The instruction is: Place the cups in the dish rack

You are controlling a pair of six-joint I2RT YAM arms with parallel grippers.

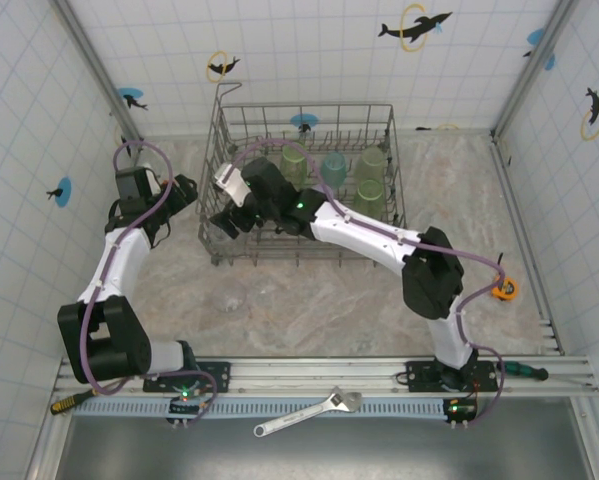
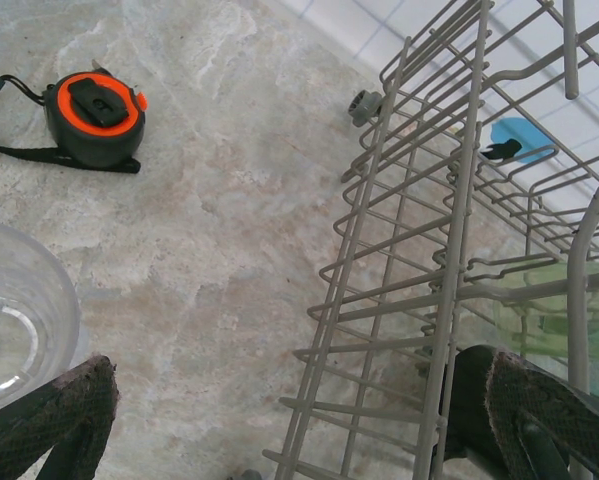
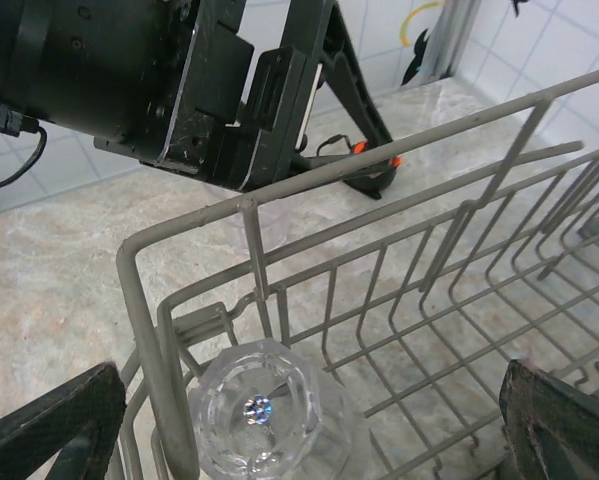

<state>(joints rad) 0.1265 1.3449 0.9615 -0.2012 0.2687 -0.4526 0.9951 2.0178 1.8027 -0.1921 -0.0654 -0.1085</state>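
The clear plastic tumbler (image 2: pixel 9 310) stands lower left, just outside the left gripper (image 2: pixel 299 405), its fingers wide apart; the right gripper (image 3: pixel 309 420) is likewise spread.

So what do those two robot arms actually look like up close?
The left arm and right arm have white links, chunky black joints, a lavender cable looping along each, small green lights, and black, mesh-textured fingers.

Clear cup (image 3: pixel 259 415) inside dish rack (image 3: pixel 479 119) corner

White arm links (image 1: pixel 119 265), black joint housings (image 1: pixel 431 272), looping lavender cables (image 1: pixel 142 147), green status lights (image 1: pixel 300 207), black textured pincer pads (image 2: pixel 64 410).
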